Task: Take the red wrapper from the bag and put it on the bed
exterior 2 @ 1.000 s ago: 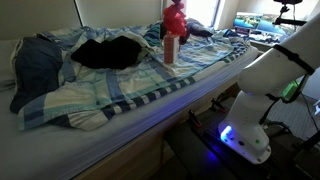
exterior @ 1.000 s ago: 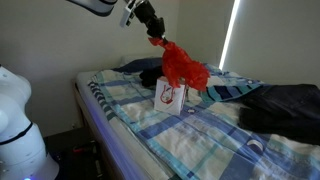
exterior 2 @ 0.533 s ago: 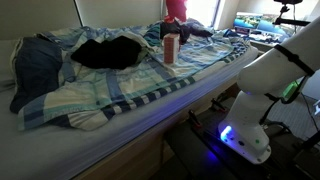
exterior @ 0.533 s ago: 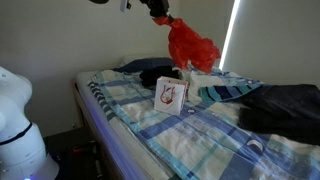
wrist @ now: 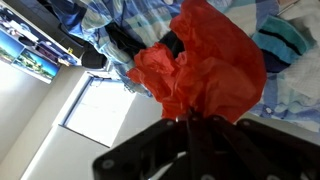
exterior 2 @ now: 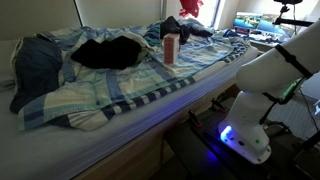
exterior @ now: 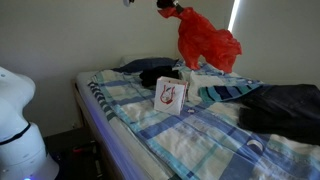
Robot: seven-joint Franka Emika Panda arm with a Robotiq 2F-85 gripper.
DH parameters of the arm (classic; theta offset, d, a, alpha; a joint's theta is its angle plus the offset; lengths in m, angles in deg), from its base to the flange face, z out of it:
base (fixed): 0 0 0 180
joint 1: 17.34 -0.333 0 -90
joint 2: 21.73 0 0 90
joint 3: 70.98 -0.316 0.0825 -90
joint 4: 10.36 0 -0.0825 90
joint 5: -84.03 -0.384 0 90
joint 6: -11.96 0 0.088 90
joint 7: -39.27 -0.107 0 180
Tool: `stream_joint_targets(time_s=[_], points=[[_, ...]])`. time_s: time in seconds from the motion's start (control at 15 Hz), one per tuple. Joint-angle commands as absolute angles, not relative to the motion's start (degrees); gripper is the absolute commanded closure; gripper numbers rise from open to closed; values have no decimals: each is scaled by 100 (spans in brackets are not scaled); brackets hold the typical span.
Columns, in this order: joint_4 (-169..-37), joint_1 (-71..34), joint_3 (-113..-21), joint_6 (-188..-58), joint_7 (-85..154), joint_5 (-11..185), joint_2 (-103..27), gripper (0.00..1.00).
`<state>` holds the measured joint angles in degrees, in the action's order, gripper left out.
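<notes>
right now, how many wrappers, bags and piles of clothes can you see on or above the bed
red wrapper: 1
white bag: 1
black clothes pile: 1
blue clothes pile: 1
total: 4

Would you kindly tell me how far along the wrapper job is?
Done: the red wrapper is out of the bag, hanging clear above it. In hand: the pincer holds it by its top. Left: bringing it down onto the bed and releasing.
</notes>
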<state>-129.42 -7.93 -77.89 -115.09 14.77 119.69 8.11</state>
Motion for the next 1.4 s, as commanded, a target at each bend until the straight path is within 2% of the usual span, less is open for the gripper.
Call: stream_joint_targets(time_s=[0.0,0.67,1.33], points=[[-13372,-608,-7576,-11650,1214,11980,950,100],[-14385,-84,-6670,-12091,1106,11774,836,100],[-14955,362,-5894,-13118,1303,10208,-220,100]])
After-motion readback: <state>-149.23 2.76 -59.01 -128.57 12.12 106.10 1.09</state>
